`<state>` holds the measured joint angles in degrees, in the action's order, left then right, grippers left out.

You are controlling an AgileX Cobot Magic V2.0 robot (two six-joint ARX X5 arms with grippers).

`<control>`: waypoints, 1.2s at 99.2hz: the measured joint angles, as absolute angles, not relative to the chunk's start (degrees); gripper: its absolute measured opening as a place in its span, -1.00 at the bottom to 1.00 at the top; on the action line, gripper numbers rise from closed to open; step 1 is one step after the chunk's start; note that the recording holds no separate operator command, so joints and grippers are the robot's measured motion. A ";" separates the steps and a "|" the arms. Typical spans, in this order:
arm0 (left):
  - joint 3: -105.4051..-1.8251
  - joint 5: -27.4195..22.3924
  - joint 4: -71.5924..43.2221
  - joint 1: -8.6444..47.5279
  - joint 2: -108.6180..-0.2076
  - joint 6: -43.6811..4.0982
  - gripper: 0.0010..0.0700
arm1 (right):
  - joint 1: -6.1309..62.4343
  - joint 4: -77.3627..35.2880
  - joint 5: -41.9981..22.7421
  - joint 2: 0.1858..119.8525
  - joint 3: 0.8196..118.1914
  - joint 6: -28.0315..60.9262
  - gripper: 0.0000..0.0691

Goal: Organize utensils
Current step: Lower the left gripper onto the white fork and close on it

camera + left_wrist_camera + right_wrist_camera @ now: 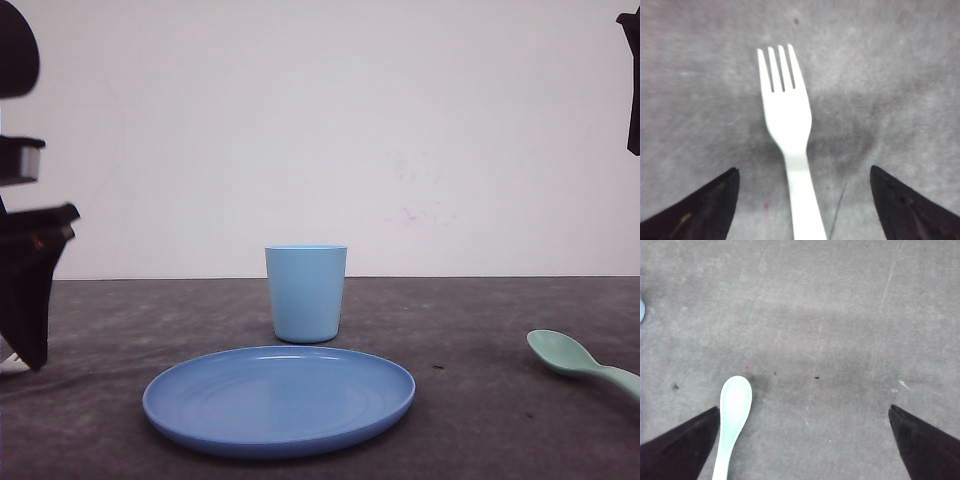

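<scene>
A white plastic fork (788, 131) lies flat on the grey table, its handle running between the wide-apart fingers of my left gripper (802, 172), which is open and low over it. In the front view that gripper (25, 290) hangs at the far left edge, down near the table. A mint-green spoon (580, 362) lies at the right edge of the table. The right wrist view has the spoon (731, 422) beside one finger of my open right gripper (805, 412), which holds nothing. My right arm (632, 80) is high at the top right.
A round blue plate (278, 399) sits front and centre on the dark grey table (480, 330). A light blue cup (306, 292) stands upright just behind it. A plain white wall rises behind the table.
</scene>
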<state>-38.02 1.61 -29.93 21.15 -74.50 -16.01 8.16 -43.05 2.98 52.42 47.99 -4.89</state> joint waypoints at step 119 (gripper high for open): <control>-38.94 3.44 -27.77 21.67 -77.54 -15.40 -0.89 | 8.16 -43.03 2.96 52.42 47.99 -4.89 0.97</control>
<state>-38.94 3.44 -27.77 21.67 -77.54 -15.40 8.16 -43.03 2.96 52.42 47.99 -4.89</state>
